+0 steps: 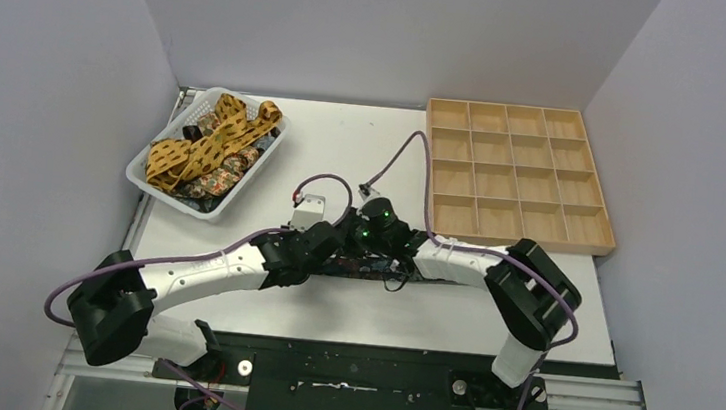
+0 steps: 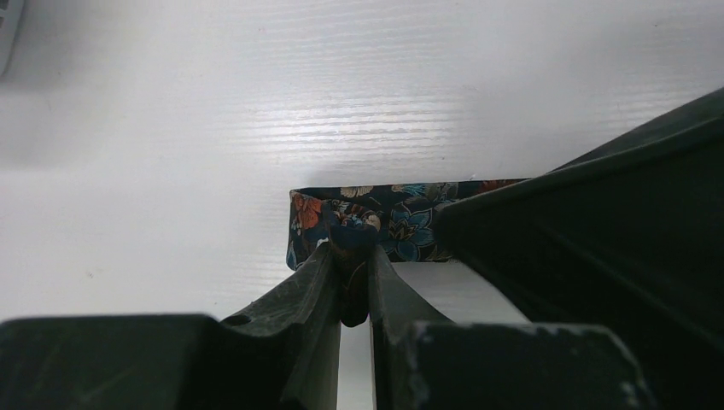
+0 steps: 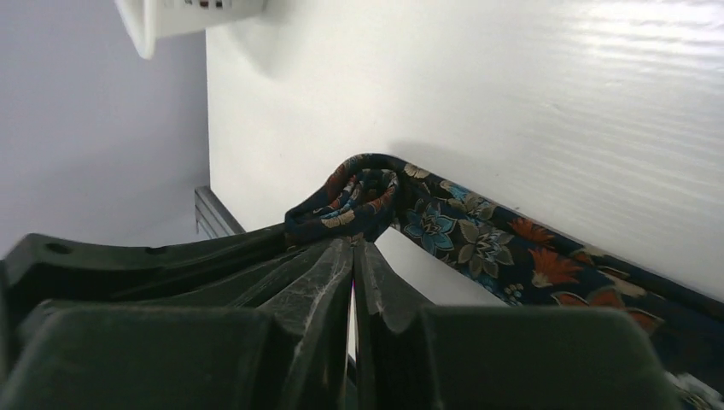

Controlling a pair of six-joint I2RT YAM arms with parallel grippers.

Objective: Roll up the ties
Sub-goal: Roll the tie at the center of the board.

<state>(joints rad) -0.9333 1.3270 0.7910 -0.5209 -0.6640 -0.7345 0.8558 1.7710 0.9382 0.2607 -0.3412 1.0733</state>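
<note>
my left gripper (image 2: 353,253), with the right gripper (image 3: 354,243) empty beside it, pinches the coiled end of the dark navy floral fabric tie (image 3: 478,241); its length runs alongside the near edge of the wooden compartment tray (image 1: 511,238).

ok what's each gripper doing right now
left gripper: closed, pinching the floral tie
right gripper: nearly closed but empty, beside the same tie's curled end

Two claws (image 2: 352,286) (image 3: 353,252), one basket (image 1: 169,198), one tray (image 1: 524,108)
</note>
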